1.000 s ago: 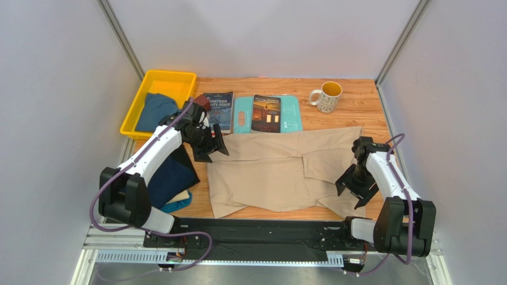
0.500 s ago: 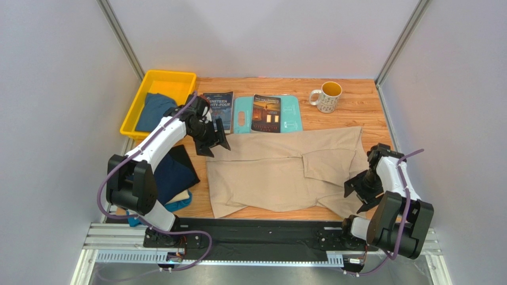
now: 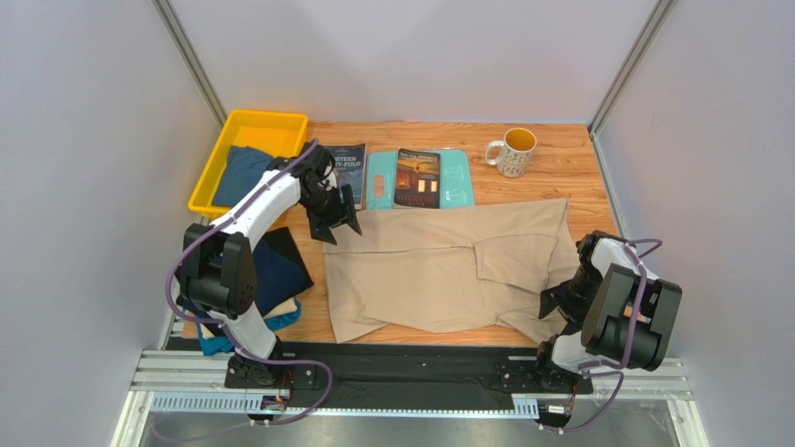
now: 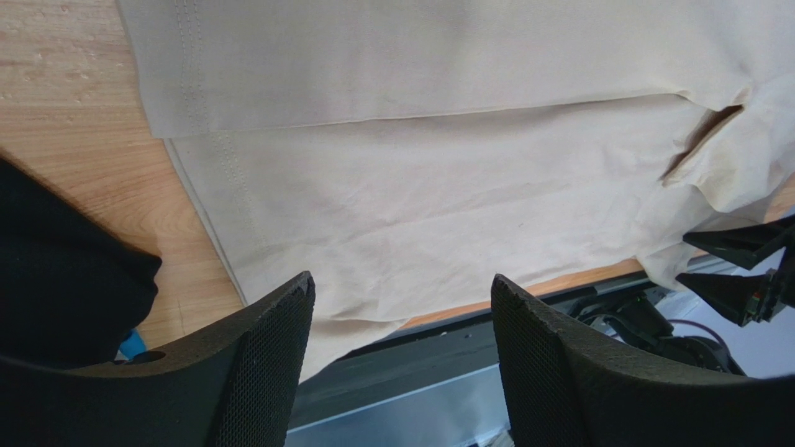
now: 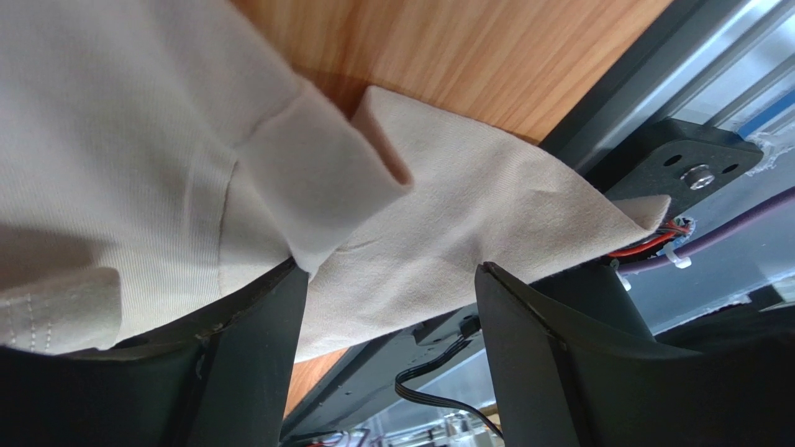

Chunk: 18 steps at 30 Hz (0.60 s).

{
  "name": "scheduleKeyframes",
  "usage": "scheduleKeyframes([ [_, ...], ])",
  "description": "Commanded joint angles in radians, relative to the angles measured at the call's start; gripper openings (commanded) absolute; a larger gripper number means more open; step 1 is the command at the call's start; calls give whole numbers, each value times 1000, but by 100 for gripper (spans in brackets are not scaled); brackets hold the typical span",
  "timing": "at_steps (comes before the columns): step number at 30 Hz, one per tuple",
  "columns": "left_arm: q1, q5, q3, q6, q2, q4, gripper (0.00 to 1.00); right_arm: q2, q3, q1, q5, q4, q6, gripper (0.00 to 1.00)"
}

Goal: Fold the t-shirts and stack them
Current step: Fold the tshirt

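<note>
Your beige t-shirt [image 3: 439,265] lies spread across the middle of the table [image 3: 560,168], partly folded, and looks unchanged over the last second. The arms are what differ.

Your left gripper [image 3: 336,223] has crept toward the far side and now sits at the shirt's far-left corner, with its elbow swung forward, farther from the base. In the left wrist view its fingers [image 4: 271,363] stand wide apart with nothing between them, and the cloth [image 4: 420,186] lies flat beyond.

Your right gripper [image 3: 558,303] has pulled back toward its own base and now hangs over the shirt's near-right corner. Its fingers [image 5: 532,345] are spread wide too. Cloth [image 5: 448,205] shows in the gap, but you cannot tell from here whether they touch it.

The navy t-shirt [image 3: 275,270] rests at the left, and the dusty blue t-shirt [image 3: 244,172] lies in the yellow bin [image 3: 266,121].
</note>
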State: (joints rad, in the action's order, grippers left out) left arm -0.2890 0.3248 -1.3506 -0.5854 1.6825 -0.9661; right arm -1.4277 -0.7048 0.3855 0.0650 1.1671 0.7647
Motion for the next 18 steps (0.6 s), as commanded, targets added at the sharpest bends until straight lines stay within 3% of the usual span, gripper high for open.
scheduleKeyframes([
  [1,-25,-32,-59,-5,28,-57,75,54,-15,42,80,-12,71,70],
  [13,-35,-82,-128,-28,80,-132,75,136,-98,124,165,11,122,68],
  [16,-39,-90,-147,-30,95,-149,75,147,-61,177,183,-7,117,68],
  [18,-42,-95,-165,-30,105,-157,75,136,-23,291,150,-53,90,68],
])
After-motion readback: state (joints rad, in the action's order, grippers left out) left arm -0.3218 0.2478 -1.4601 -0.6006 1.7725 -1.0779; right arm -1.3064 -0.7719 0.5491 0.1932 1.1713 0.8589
